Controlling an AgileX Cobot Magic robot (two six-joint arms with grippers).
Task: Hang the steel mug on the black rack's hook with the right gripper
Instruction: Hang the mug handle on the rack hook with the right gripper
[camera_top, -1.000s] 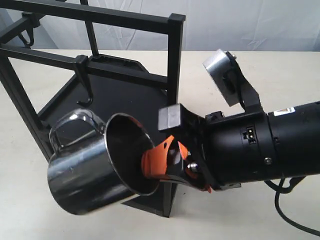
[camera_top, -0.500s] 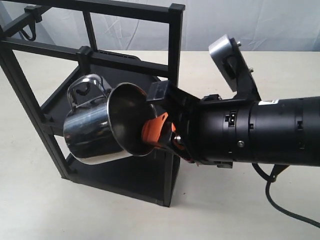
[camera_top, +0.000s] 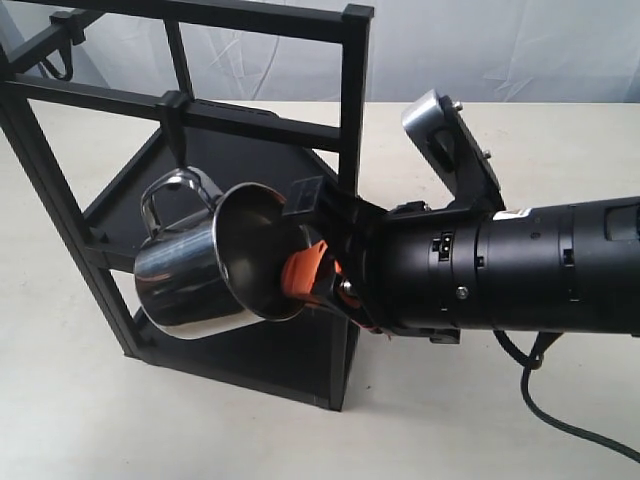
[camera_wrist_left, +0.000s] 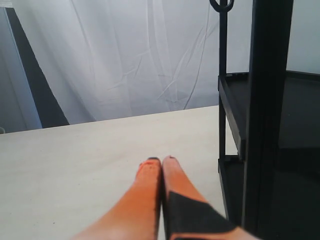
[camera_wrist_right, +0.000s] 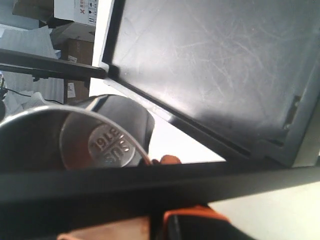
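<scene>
1. The thick black right gripper (camera_top: 312, 278), its fingers sheathed in orange fabric, pinches the rim of the small polished steel mug (camera_top: 205, 270), holding it tilted in the air with its mouth towards the arm.
2. The mug's looped handle sits at the thin black hook (camera_top: 183, 160) hanging from a bar of the tall matte black rack (camera_top: 352, 120); whether it has caught cannot be told.
3. Nothing shows inside the mug (camera_wrist_right: 75, 142) but its stamped base.
4. The left gripper (camera_wrist_left: 161, 161) has its orange fingers pressed together above the pale desk (camera_wrist_left: 75, 160), beside the rack (camera_wrist_left: 265, 115).
</scene>
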